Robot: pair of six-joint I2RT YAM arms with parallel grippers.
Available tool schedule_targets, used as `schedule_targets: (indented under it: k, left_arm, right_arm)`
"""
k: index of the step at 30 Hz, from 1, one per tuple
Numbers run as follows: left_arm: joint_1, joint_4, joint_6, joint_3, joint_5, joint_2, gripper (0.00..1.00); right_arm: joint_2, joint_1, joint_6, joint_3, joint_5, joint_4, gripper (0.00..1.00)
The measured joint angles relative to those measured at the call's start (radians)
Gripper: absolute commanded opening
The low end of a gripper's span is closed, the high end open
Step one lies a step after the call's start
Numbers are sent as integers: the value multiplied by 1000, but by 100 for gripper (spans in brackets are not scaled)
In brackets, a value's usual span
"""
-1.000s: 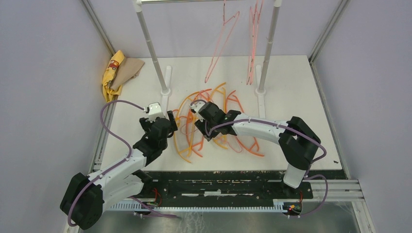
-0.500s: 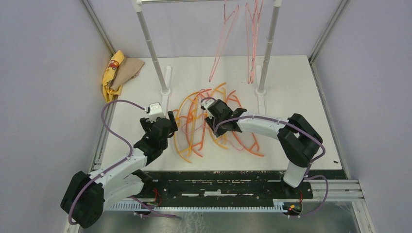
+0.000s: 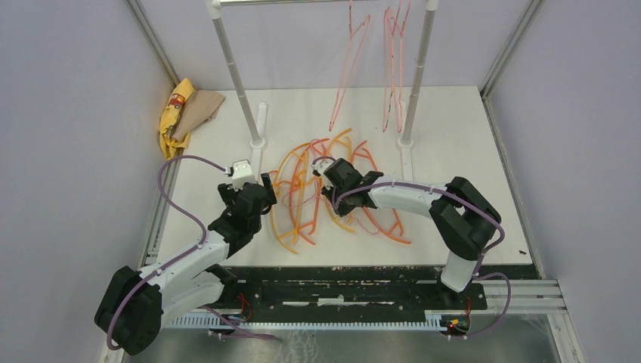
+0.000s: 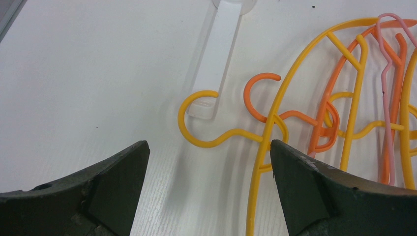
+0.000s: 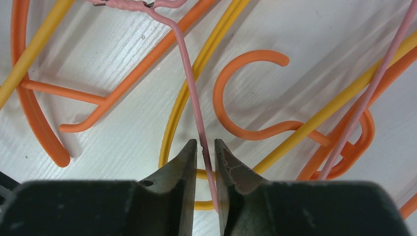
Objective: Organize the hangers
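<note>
Right gripper (image 5: 205,147) is down in the pile of loose hangers (image 3: 302,204) mid-table, jaws closing on the straight wire of a pink hanger (image 5: 189,69). It reads as not yet gripped, though the pads' contact isn't clearly visible. The grab is below the twisted neck, probably because that run lies free between a yellow hanger (image 5: 196,83) and an orange hook (image 5: 231,98), the only spot where the fingers fit.

Left gripper (image 4: 209,152) is wide open, holding nothing, and hovers over the pile's left edge. A yellow hook (image 4: 196,132) and the white rack foot (image 4: 221,44) lie just beyond its fingers. Likely parked there to pin or take the next one.

Hung hangers (image 3: 349,64), all pink, are on the rack's right end by the right pole (image 3: 416,76); the left pole (image 3: 234,72) side is bare. The right arm feeds that end, so they cluster there.

Unknowns:
- The rack's top bar is cropped at the frame edge, so the hooks on it can't be seen and the hung count is unclear.
- The pile is tangled, so the count is uncertain, and it's unclear whether the pink wire threads under the orange ones.
- The wrist view hides the pink hanger's lower frame.
- Crumpled yellow cloth (image 3: 178,113) sits at the far left; no role apparent.
</note>
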Motion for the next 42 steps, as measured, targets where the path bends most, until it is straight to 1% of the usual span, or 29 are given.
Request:
schedule_targets:
  k: [1,2,3,9,14,20,23,26,29,33,39,42]
  left_arm:
    - [0,0,0,0,0,0,99]
    - [0,0,0,0,0,0,99]
    - [0,0,0,0,0,0,99]
    - [0,0,0,0,0,-2,99]
    - [0,-1,-1,-2,0,-18,99]
    - [0,1,-1,-12,0,-68,99]
    - [0,1,-1,-18,0,-76,99]
    - [0,1,-2,-18,0,-74,99]
    - [0,1,-2,-18,0,-68,99]
    - [0,1,-2,-18,0,-66,99]
    - [0,0,-2,-18,0,-70,99]
    - [0,-2,-2,-18,0,-75,99]
  right_arm:
    - [2,0,0,0,-2,1,6]
    - [5,0,4,0,-5,2,1]
    - [8,0,4,0,-11,5,1]
    - [2,-2,32,-14,-21,32,0]
    - [-93,-3,94,-65,-10,79,1]
    - [-215,-13,220,-76,17,213,1]
    - [-220,-18,303,-69,6,300,1]
    - [-187,-15,377,-24,-26,356,1]
    - [-142,20,409,50,-32,387,0]
    - [-127,116,423,114,-23,422,1]
    - [-129,261,423,109,52,473,1]
    - [-143,288,427,63,93,498,1]
